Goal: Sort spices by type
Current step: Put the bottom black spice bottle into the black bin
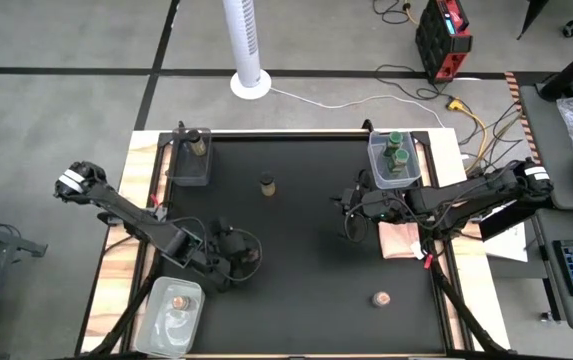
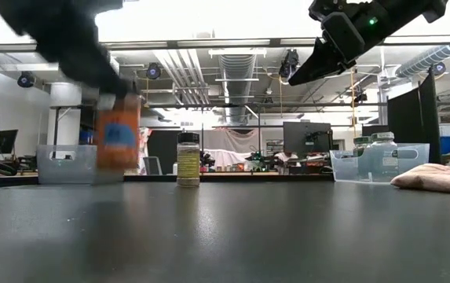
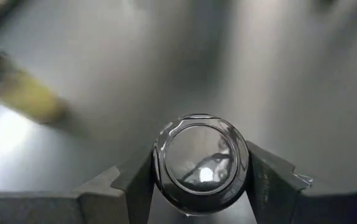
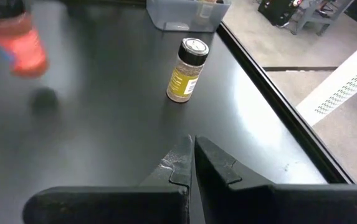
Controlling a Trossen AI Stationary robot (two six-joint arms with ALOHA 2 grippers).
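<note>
From above, the left gripper (image 1: 238, 252) is in the air above the black table (image 1: 306, 290), near its left front part, and its fingers are closing around a small spice jar (image 1: 246, 254). The right gripper (image 1: 351, 210) is waiting over the right half of the table with its fingers pressed together and nothing between them. One jar with yellow-brown contents (image 1: 267, 184) is standing alone in the back middle. Another jar (image 1: 381, 299) is standing near the front right. Two green-lidded jars (image 1: 396, 152) are sitting in the clear tub (image 1: 378, 172) at the back right corner. A dark-lidded jar (image 1: 196, 142) is resting in the tub at the back left, and one more jar (image 1: 178, 302) is in the tub at the front left.

In the low view, the left gripper is holding an orange-labelled jar (image 2: 118, 140) just above the table top, and the picture is blurring there. The yellow jar (image 2: 188, 159) is standing upright behind it. The right gripper (image 2: 299, 77) is hanging high.

In the left wrist view, the two fingers (image 3: 138, 183) are pressing both sides of the jar's shiny lid (image 3: 201, 162).

In the right wrist view, the closed fingers (image 4: 184, 163) are pointing toward the yellow jar (image 4: 186, 70), well apart from it.
</note>
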